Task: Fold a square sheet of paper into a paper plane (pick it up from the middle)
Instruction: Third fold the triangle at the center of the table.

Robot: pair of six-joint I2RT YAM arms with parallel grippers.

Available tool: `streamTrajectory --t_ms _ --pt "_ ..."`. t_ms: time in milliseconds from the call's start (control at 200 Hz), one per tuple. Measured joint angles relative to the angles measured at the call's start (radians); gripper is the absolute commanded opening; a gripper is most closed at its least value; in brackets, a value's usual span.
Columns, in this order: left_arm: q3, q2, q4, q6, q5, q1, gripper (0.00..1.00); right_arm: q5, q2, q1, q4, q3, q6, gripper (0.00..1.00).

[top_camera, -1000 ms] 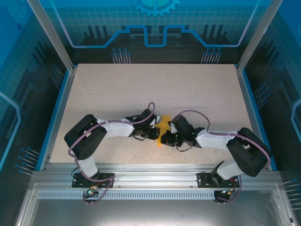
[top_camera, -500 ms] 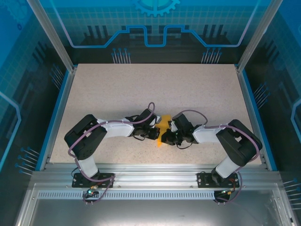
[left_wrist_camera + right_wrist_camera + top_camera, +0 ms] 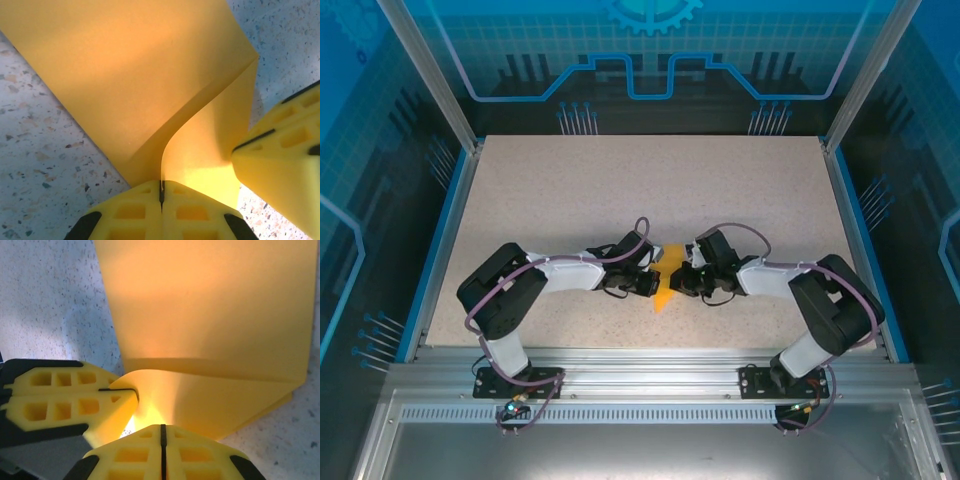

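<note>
Top view: on the speckled tabletop (image 3: 620,190), the two arms reach in towards each other just below the centre of the frame. The left gripper (image 3: 654,284) and the right gripper (image 3: 677,284) meet nearly tip to tip, and the sheet of paper (image 3: 663,298) lies between them as a narrow orange-yellow strip. The strip runs from just above the grippers down to a point just below them. From this height the jaws are too small to read, though both look closed against the sheet.

Left wrist view: the left arm's yellow fingers (image 3: 130,210) sit at the bottom centre with only a thin dark line between them. They are pressed together on the edge of the sheet, where one layer curls up into them. The rest of the sheet spreads over the upper half of the frame as a broad flat panel with a folded flap on its right side. A finger of the right gripper comes in at the right edge and touches that flap. Bare tabletop shows at the left and in the upper right corner.

Right wrist view: the right arm's fingers (image 3: 200,452) are at the bottom centre, closed tight, with the curved near edge of the sheet against their tips. The left gripper's fingers come in from the lower left, also closed, nipping the same raised fold just beside them. The sheet fills the upper right as a flat panel over a second layer, which peeks out at the lower right. Tabletop shows at the upper left.
</note>
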Motion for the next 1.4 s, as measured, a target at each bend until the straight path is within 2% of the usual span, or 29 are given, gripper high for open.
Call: streamTrajectory --t_ms 245,645,930,1400 --pt "0.000 0.002 0.001 0.000 0.004 0.000 0.04 -0.029 0.050 -0.033 -0.003 0.007 -0.020 0.08" --pt "0.000 0.002 0.002 0.000 0.008 0.000 0.05 -0.048 -0.012 -0.130 -0.067 0.072 -0.071 0.08" --pt "0.000 0.002 0.002 0.000 0.008 0.000 0.05 -0.059 0.099 -0.138 -0.059 0.071 -0.083 0.08" --pt "0.000 0.002 0.002 0.000 0.008 0.000 0.05 -0.071 0.066 -0.185 -0.090 0.089 -0.138 0.08"
